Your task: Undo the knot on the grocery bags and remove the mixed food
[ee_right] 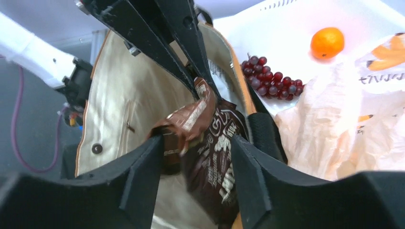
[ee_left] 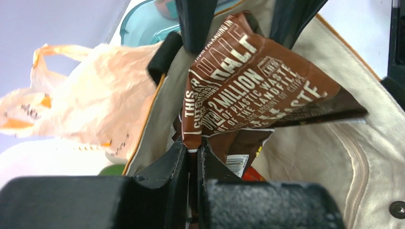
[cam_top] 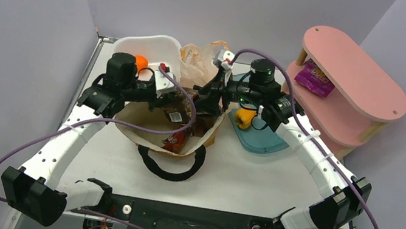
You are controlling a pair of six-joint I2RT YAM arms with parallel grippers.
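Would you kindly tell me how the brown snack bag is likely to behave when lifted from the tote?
Probably floppy: the brown snack bag is creased and bent where the left claw pinches its corner. Likely light for its size, being thin printed film. That glossy film may slip from a narrow pinch.

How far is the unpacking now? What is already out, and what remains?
Done: the orange and grapes lie in the white tub, the yellow pepper in the teal tub. In hand: the left end effector pinches the brown snack bag at the mouth of the tote; the right end effector is open around it. Left: the red Doritos bag inside the tote.
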